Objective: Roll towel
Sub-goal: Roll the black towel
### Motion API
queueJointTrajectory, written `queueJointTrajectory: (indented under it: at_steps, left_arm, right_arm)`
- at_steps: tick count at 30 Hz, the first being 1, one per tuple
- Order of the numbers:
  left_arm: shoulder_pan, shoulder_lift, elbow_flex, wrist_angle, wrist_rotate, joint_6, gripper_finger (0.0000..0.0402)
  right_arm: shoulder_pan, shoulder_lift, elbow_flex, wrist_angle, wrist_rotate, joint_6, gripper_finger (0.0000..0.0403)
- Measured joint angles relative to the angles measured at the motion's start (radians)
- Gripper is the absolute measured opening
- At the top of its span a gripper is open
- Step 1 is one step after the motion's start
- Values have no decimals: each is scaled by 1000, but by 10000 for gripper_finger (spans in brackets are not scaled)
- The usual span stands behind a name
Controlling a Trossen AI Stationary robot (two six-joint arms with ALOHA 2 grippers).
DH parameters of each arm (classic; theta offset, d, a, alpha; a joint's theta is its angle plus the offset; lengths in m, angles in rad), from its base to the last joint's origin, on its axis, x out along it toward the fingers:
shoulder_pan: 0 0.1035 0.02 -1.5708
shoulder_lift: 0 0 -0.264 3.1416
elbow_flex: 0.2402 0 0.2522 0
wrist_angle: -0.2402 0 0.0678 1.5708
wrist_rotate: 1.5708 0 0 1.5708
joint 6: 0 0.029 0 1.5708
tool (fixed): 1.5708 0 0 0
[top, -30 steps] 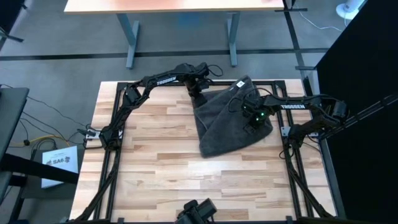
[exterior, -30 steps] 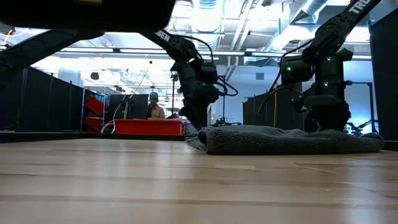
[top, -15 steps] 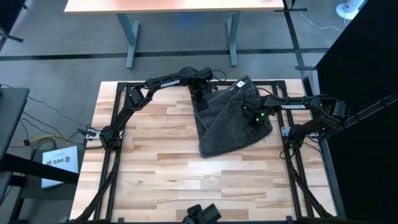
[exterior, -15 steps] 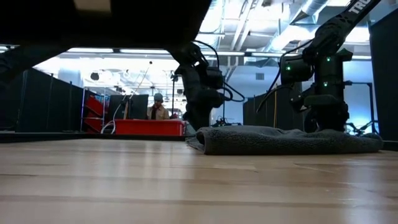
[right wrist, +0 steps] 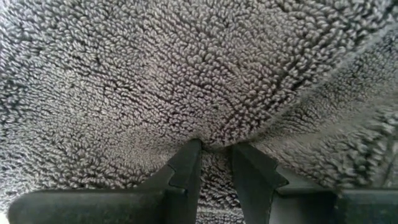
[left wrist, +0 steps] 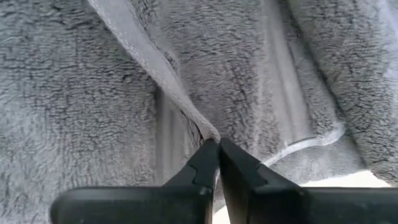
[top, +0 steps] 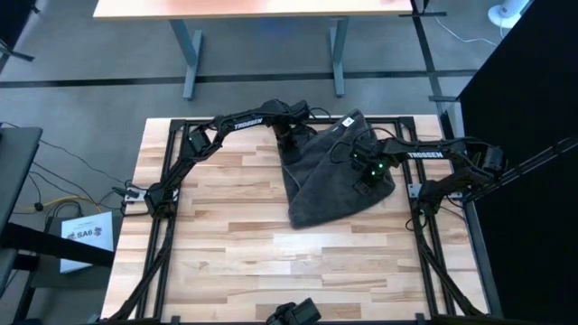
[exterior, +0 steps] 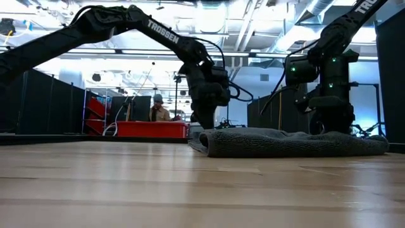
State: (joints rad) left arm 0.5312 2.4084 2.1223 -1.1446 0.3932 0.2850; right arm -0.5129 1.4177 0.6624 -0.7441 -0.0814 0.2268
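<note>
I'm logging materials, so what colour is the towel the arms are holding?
Dark charcoal grey terry; the towel shows best in the right wrist view.

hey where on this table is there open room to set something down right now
The wooden table is bare across its near half, in front of the towel, and along the left side under the left arm. The far right is crowded: the left end effector and right end effector both pinch the bunched towel there.

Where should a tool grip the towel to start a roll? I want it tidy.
Probably by a hemmed edge, from above: the towel lies flat and crumpled, and its hem stands up as a thin ridge, which the left tool already pinches.
</note>
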Motion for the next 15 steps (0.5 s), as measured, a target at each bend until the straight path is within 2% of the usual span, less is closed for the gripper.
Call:
queueJointTrajectory:
  at_steps: [15]
  left_arm:
    - [35, 0, 213, -220, -88, 64, 0]
  right_arm:
    - [0, 0, 0, -4, 0, 8, 75]
